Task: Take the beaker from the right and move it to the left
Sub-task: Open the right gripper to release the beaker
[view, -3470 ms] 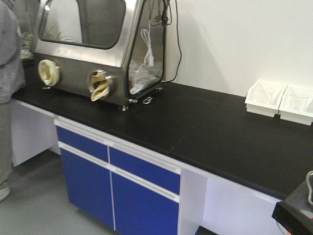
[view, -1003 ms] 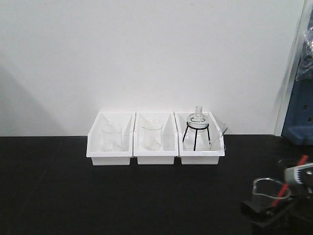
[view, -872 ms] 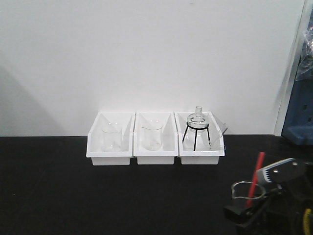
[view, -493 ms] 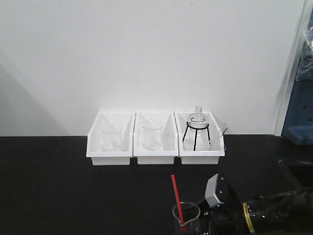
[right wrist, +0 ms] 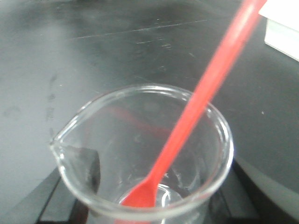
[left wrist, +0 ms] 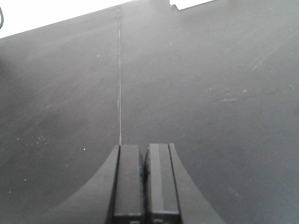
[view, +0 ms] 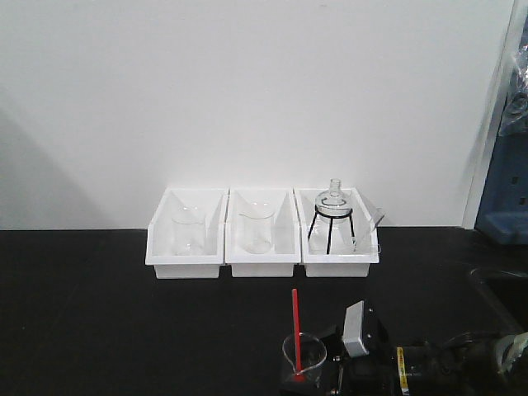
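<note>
Carried leftward from the bench's right edge, the beaker (view: pixel 304 356) stood low at centre front, its red rod (view: pixel 296 328) upright; the right gripper (view: pixel 330 375) pinched its base to steady it, while the left gripper (left wrist: pixel 144 182) idled, jaws pressed together.

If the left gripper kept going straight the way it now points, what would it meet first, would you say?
Probably only the black benchtop. The left gripper, fingers together, faces bare surface in its wrist view; nothing stands ahead as far as that view shows.
</note>
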`<state>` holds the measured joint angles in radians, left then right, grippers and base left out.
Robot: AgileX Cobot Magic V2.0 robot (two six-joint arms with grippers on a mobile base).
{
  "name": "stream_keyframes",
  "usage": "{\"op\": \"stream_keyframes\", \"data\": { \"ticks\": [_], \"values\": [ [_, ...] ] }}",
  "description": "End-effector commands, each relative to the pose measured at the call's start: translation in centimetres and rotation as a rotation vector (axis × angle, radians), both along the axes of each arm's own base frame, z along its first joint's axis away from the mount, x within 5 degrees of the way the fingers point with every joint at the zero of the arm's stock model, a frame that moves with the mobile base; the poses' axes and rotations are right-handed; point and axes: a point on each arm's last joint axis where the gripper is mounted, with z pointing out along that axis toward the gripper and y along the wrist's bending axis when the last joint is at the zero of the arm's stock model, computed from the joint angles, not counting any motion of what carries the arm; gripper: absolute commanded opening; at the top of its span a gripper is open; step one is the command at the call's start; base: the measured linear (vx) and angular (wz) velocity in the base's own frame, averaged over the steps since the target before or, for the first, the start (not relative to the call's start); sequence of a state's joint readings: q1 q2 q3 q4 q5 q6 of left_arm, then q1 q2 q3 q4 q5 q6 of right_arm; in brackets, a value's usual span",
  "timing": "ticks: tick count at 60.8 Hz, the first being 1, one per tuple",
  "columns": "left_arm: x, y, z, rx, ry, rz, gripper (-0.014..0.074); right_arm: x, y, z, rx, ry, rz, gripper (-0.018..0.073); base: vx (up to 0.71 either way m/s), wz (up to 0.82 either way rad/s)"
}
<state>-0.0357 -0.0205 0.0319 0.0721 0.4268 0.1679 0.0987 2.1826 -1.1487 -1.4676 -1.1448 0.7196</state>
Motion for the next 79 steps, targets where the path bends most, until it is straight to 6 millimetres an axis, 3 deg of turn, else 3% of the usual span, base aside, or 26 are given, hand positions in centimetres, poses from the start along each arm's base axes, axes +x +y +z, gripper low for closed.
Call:
{"op": "stream_keyframes", "data": {
  "ticks": [1,27,45,56,71,79],
  "values": [
    [0.2,-0.1,0.1,-0.003,-0.064,-0.011,-0.0006,0.7,0.1,3.0,0.077,-0.083,-0.015,-0.0001,0.00,0.00],
    [0.2,-0.1,0.1,-0.003,-0.064,-0.011,-0.0006,0.5,0.0,-0.5,0.007,-0.007,0.007,-0.0001,0.00,0.00],
    [0.2,-0.1,0.1,-0.003,-0.064,-0.011,-0.0006,0.6,0.0,-0.9,-0.011,-0.001,0.000,0.0043,0.00,0.00],
    [0.2,-0.1,0.1,-0.003,-0.064,-0.011,-0.0006,0.5,0.0,-0.9,-0.014,0.012,0.006,0.0209,0.00,0.00],
    [0.2,-0.1,0.1,-0.003,-0.064,-0.011,-0.0006,0.6,-0.2,-0.9,-0.037,0.052,-0.019,0.0610,0.00,0.00],
    [0.2,-0.1,0.1,-0.003,-0.064,-0.011,-0.0006,0.6,-0.6,0.0,-0.120,0.031,-0.031,0.0716,0.00,0.00]
  ]
}}
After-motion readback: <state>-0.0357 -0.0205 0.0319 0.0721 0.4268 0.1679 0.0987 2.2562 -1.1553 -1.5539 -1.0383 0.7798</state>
